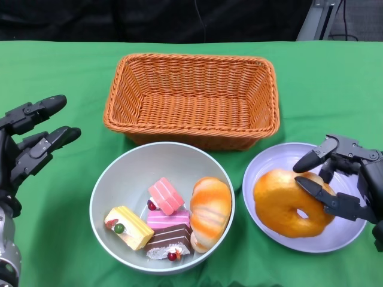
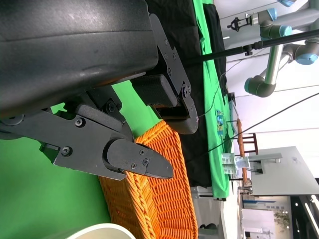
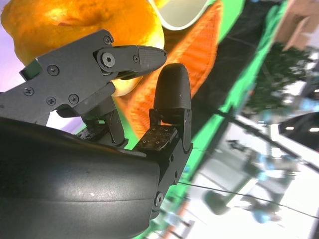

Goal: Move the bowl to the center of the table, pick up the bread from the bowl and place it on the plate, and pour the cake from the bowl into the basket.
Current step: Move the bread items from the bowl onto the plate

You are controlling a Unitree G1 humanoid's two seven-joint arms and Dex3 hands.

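A grey bowl (image 1: 102,191) stands in the middle front of the green table. It holds several small cake pieces (image 1: 166,196) and an orange bread roll (image 1: 210,209) at its right side. Above the pale plate (image 1: 347,236) to the right hangs a ring-shaped bread (image 1: 284,200). My right hand (image 1: 344,179) hovers over the plate's right half, fingers nearly closed, one fingertip (image 1: 314,188) lying over the ring bread (image 3: 65,20); it grips the bread. Far out at the left, my left hand (image 1: 30,140) is open and holds nothing. The wicker basket (image 1: 191,98) behind the bowl has nothing in it.
The basket (image 2: 149,199) almost touches both the bowl's far rim and the plate's. Green cloth lies bare left of the bowl and right of the basket. A dark backdrop edges the table's far side.
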